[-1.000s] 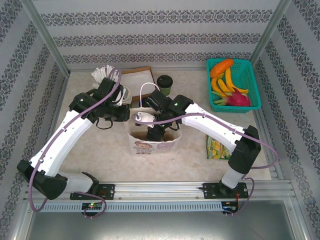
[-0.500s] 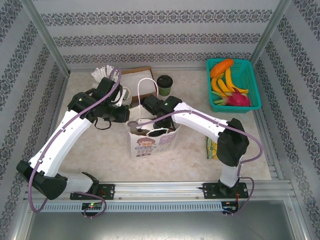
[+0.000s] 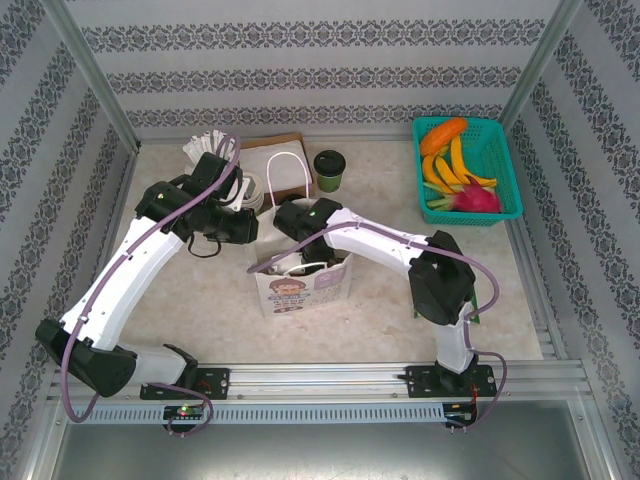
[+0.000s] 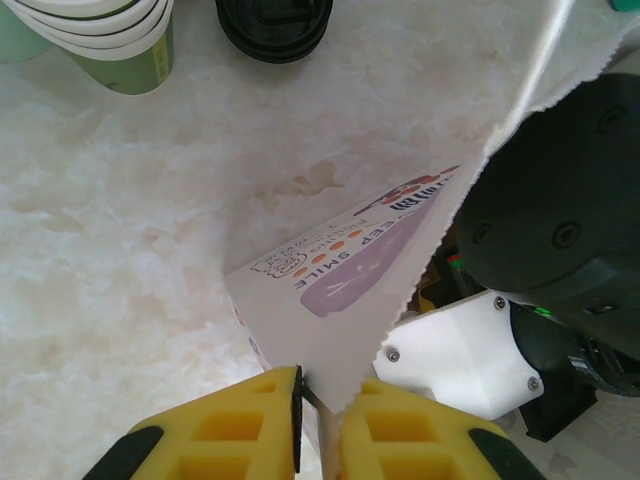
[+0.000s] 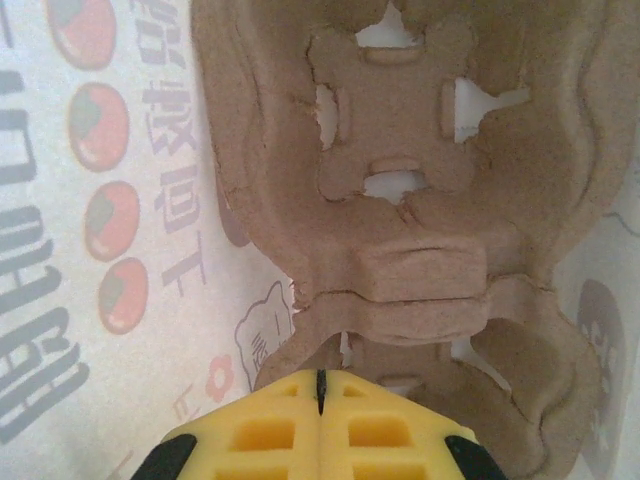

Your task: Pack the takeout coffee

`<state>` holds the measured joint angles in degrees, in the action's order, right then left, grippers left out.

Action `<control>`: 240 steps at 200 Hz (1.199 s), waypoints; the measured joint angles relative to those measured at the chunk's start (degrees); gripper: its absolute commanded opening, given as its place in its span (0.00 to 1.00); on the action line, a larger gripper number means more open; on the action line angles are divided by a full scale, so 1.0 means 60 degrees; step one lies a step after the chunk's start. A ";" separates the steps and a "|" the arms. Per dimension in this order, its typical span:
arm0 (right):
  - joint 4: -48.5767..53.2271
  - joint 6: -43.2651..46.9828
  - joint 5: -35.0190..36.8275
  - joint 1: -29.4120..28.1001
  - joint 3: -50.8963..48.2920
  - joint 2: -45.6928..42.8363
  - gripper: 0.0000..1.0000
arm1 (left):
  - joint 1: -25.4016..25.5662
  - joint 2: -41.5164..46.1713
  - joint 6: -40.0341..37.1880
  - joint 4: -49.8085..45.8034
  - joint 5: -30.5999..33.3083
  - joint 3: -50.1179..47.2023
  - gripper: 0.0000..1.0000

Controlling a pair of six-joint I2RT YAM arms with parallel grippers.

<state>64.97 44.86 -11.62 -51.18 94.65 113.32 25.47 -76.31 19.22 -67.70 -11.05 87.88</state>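
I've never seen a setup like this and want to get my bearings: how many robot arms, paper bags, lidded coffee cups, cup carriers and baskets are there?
Robot arms: 2 (left, right)
Paper bag: 1
Lidded coffee cup: 1
Cardboard cup carrier: 1, in the bag
Fruit basket: 1
Total: 6

White paper bag with cartoon print [image 3: 300,288] upright, centre of top view. Brown moulded-pulp cup carrier [image 5: 420,190] inside it. Teal plastic basket [image 3: 497,150] upper right, holding orange and yellow fruit pieces [image 3: 445,150] and pink dragon fruit [image 3: 476,200]. Stack of cream paper cups [image 3: 254,190] left of centre. Pale green cup of white wrapped sticks [image 3: 200,148] upper left.
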 measured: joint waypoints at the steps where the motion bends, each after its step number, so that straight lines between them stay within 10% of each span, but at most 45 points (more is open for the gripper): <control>1: -0.0004 0.0004 0.0007 0.0000 0.0000 0.0007 0.08 | 0.0000 0.0000 0.0000 0.0000 0.0000 0.0000 0.20; 62: -0.0146 0.0095 0.0433 -0.0015 -0.0018 0.0492 0.11 | -0.0025 0.0004 -0.0055 0.0073 -0.0200 -0.0084 0.22; 94: -0.0168 0.0095 0.0222 -0.0015 -0.0004 0.0317 0.11 | -0.0204 0.0208 -0.0226 0.0069 -0.0299 -0.0204 0.61; 114: -0.0215 0.0095 0.0095 -0.0015 -0.0018 -0.0029 0.10 | -0.0291 0.0648 -0.0135 0.0069 -0.0342 -0.0404 0.64; 178: -0.0484 0.0087 -0.0153 -0.0015 -0.0259 -0.0444 0.08 | -0.0328 0.2696 0.0565 0.0284 -0.1668 -0.1978 0.53; 240: -0.1096 0.0062 -0.0011 -0.0186 -0.0710 0.0153 0.08 | -0.0328 0.2142 0.1031 0.0772 -0.1570 -0.2295 0.19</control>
<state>58.39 45.23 -11.68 -52.29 90.39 114.24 23.51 -63.46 25.41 -63.07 -20.47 74.11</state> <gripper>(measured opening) 0.076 0.241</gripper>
